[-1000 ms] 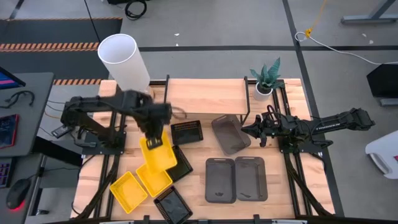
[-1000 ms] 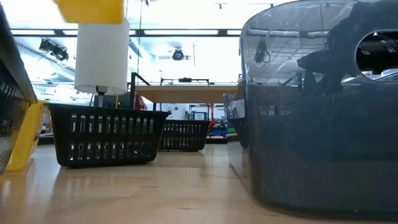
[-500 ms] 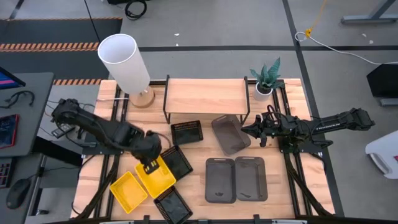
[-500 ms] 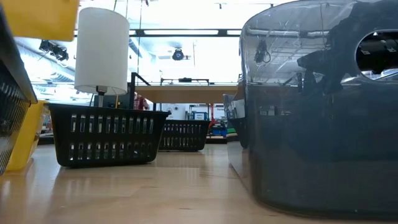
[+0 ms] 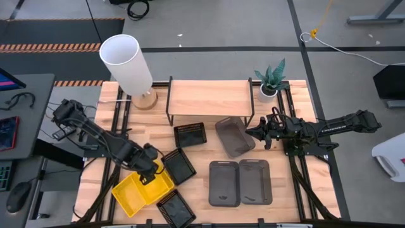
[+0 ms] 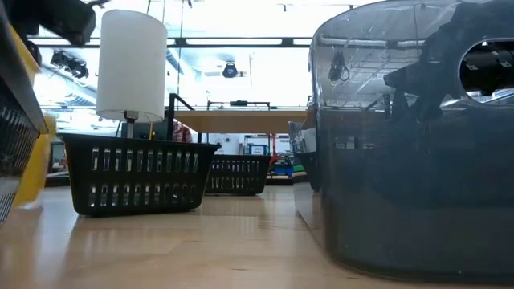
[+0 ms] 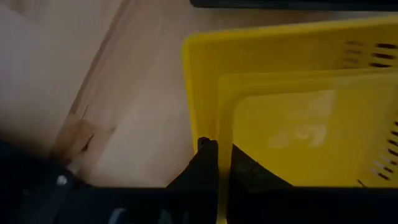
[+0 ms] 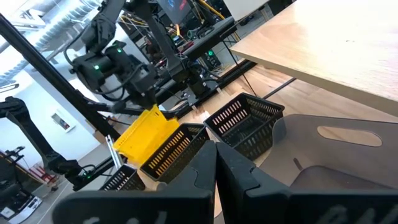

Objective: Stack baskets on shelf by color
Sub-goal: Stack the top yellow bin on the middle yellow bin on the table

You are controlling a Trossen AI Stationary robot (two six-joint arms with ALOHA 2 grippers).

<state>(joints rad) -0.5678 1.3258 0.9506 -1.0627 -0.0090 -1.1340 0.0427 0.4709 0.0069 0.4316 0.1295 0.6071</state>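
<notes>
Left pincer (image 5: 149, 172) clamped on rim of yellow basket (image 5: 154, 182), apparently nested into a second yellow basket (image 5: 128, 195) at counter's (image 5: 278, 199) near-left. Right pincer (image 5: 253, 132) closed, empty, beside tilted grey basket (image 5: 233, 135) near shelf (image 5: 209, 95).

Glossy yellow plastic baskets (image 5: 142, 190), matt wooden shelf (image 5: 209, 96).
</notes>
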